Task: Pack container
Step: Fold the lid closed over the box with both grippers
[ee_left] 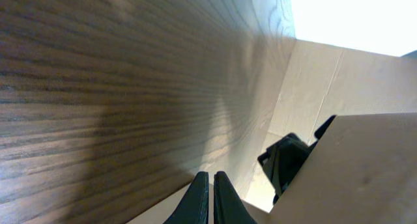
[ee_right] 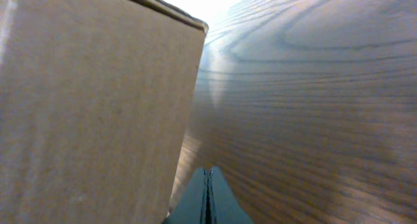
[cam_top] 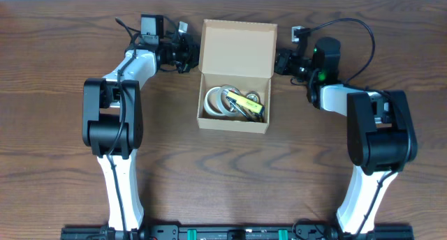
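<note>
Overhead and wrist views, box as reference. The box (cam_top: 235,121) sits on the table (cam_top: 63,45) midway between the two arms. Its lid (cam_top: 237,48) is swung open and lies back on the far side of the box, away from the arm bases. Inside the box lie pale tape rolls (cam_top: 218,100), with a yellow item (cam_top: 249,105) just beside them toward the right wall.

The left gripper (cam_top: 188,55) is just beside the left edge of the lid, pointing toward the box. In the left wrist view its fingers (ee_left: 201,198) are pressed together and hold nothing, and cardboard of the box (ee_left: 365,165) fills the lower right. Whether the tips touch the cardboard cannot be told.

The right gripper (cam_top: 281,61) is just beside the right edge of the lid, also pointing toward the box. In the right wrist view its fingers (ee_right: 218,198) are likewise closed against each other and hold nothing. A plain outer face of the box (ee_right: 98,107) stands to their left, with bare table (ee_right: 313,107) to their right. Contact with the box cannot be told here either.
</note>
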`<state>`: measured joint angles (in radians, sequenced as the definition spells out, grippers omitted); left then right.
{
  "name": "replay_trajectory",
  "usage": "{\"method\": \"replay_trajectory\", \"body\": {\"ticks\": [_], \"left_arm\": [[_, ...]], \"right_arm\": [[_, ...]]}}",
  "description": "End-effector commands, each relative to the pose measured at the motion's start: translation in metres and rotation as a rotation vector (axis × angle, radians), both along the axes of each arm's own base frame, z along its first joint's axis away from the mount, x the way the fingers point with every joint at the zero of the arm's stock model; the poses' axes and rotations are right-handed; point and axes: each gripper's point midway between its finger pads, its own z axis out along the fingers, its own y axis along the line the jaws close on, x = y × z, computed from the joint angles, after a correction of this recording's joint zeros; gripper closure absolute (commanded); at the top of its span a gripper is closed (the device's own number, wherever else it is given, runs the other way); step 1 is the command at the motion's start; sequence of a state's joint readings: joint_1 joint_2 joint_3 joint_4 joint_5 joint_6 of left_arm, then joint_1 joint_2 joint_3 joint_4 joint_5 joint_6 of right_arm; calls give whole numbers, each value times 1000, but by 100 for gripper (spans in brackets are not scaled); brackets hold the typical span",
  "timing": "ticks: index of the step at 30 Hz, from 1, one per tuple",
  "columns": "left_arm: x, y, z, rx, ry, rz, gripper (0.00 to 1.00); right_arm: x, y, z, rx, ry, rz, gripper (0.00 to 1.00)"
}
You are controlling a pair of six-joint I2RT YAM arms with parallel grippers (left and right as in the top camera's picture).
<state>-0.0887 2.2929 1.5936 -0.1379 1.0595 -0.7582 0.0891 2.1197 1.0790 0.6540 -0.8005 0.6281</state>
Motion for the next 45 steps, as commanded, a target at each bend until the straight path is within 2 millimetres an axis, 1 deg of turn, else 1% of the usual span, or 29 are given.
{"method": "replay_trajectory", "body": {"ticks": [1, 7, 14, 18, 21, 24, 29, 33, 35, 38, 41, 45], "left_arm": [[-2, -2, 28, -11, -109, -60, 95], [-11, 0, 54, 11, -160, -84, 95], [-20, 0, 79, 23, -194, -102, 95], [-25, 0, 87, 21, -192, -114, 95], [-36, 2, 92, 46, -196, -137, 95], [-46, 8, 95, 109, -199, -146, 94], [-68, 23, 101, 253, -181, -161, 95], [-90, 35, 106, 342, -140, -173, 95], [-103, 45, 105, 414, -103, -171, 95], [-119, 66, 105, 553, -55, -150, 94], [-128, 85, 111, 672, -48, -119, 94], [-142, 116, 121, 838, -13, -40, 94]], "right_arm": [[-3, 9, 16, -5, -70, 64, 99], [-4, 10, 40, -3, -124, 74, 99], [-9, 10, 69, 3, -163, 84, 99], [-16, 12, 82, 3, -164, 103, 99], [-24, 14, 92, 11, -163, 133, 99], [-32, 16, 99, 14, -143, 151, 99], [-51, 24, 108, -20, -118, 191, 99], [-75, 36, 122, -49, -97, 232, 99], [-88, 43, 130, -77, -84, 237, 99], [-107, 53, 134, -131, -46, 231, 99], [-124, 64, 126, -181, 18, 226, 99], [-146, 82, 97, -295, 115, 222, 99]]}}
